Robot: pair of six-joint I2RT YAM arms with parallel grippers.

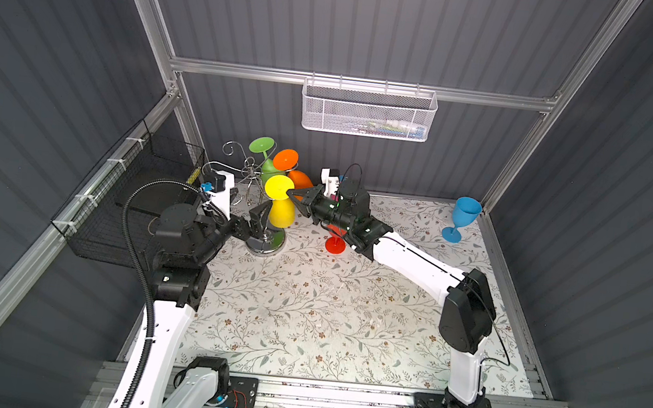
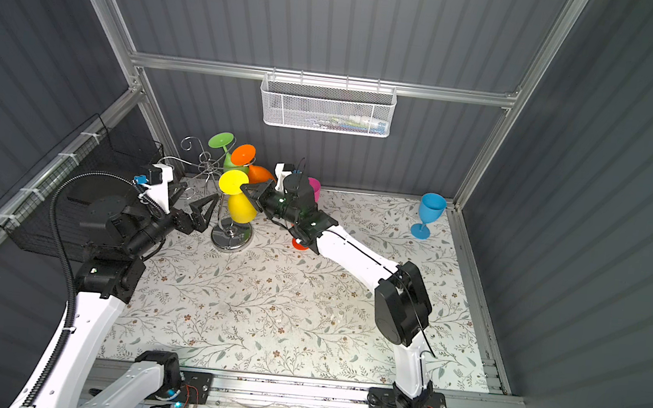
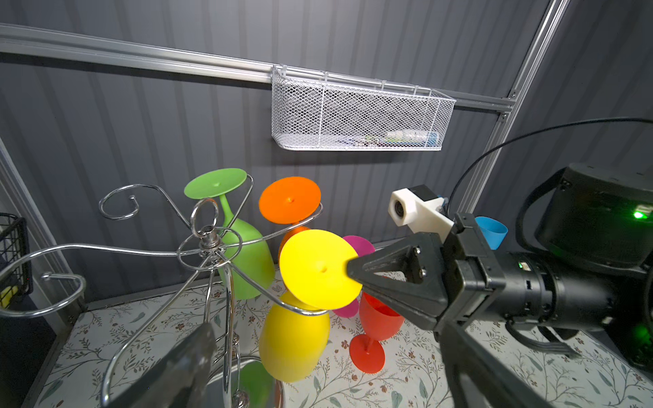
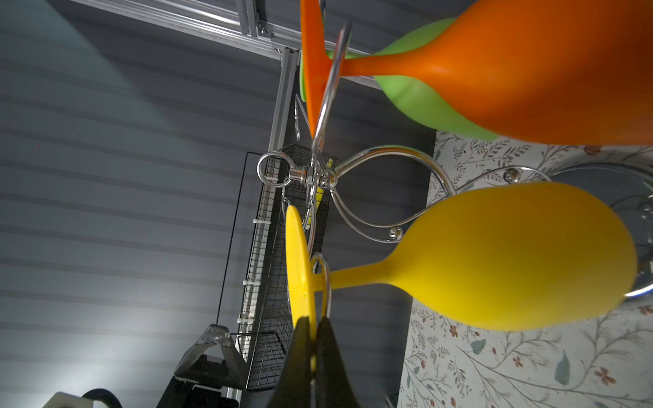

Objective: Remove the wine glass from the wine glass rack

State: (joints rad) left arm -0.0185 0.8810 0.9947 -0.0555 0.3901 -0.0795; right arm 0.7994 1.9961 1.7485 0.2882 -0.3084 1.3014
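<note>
At the table's (image 1: 303, 315) 9 o'clock a black basket (image 1: 107, 205) hangs on the side wall; a yellow thing (image 3: 7, 292) lies in it, too blurred to name. The left gripper (image 2: 200, 199) stands with its jaws spread wide and holds nothing, just beside the rack's stem at the rack's 8 o'clock.

The rack (image 3: 208, 243) stands at the table's 10 o'clock on its round base; three glasses hang upside down from its arms. The green glass (image 1: 268, 169) is at the rack's 12 o'clock; the orange glass (image 1: 298, 179) at its 2 o'clock; the yellow glass (image 1: 282, 212) at its 4 o'clock, stem caught in the wire loop, bowl just above the base.

The right gripper (image 3: 354, 281) reaches in from 3 o'clock; its jaws are closed on the edge of the yellow glass's foot, as the right wrist view shows plainly.

A red glass (image 1: 335, 244) stands upright under the right arm; a pink glass (image 2: 313, 189) shows behind that arm.

At 12 o'clock a white basket (image 1: 368, 113) hangs from the back rail; it holds what may be a small bottle (image 3: 406, 136) lying among other bits, its label too small to read. A blue glass (image 1: 463, 218) stands upright at the table's 2 o'clock, well apart from the rest.
</note>
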